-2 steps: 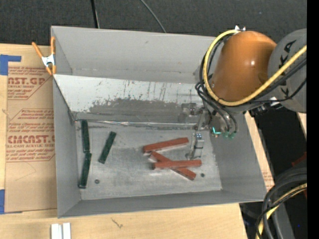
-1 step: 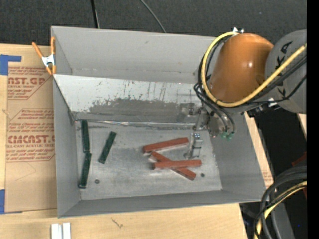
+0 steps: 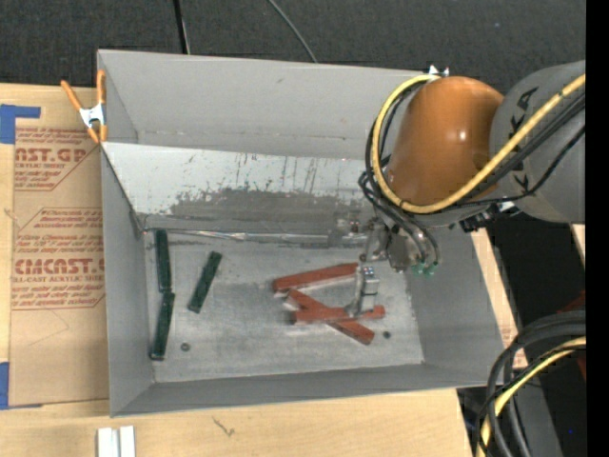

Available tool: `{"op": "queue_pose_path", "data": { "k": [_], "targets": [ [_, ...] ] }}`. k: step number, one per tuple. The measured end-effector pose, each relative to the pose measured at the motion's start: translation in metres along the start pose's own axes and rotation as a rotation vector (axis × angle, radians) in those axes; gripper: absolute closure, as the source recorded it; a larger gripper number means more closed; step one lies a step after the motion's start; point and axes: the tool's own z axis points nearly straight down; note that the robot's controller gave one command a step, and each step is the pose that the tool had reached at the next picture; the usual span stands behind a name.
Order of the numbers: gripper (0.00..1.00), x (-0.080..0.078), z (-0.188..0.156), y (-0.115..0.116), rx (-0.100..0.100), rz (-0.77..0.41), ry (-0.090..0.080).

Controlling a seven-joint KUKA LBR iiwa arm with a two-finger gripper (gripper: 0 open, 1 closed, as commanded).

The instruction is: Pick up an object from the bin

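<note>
Several red bars (image 3: 319, 278) lie heaped under the end effector (image 3: 365, 295), grip state unclear.

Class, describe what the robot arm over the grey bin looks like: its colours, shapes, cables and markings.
The arm is a rounded grey casing with dark lettering. A glossy orange dome cover caps its wrist, looped by yellow and black cables. Below sits a small, slim metal gripper.
</note>
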Motion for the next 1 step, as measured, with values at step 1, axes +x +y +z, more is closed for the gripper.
{"op": "queue_pose_path", "data": {
  "k": [1],
  "targets": [
    [0.0,-0.0089,0.0122,-0.0016,0.003,-0.126,-0.029]
  ]
}}
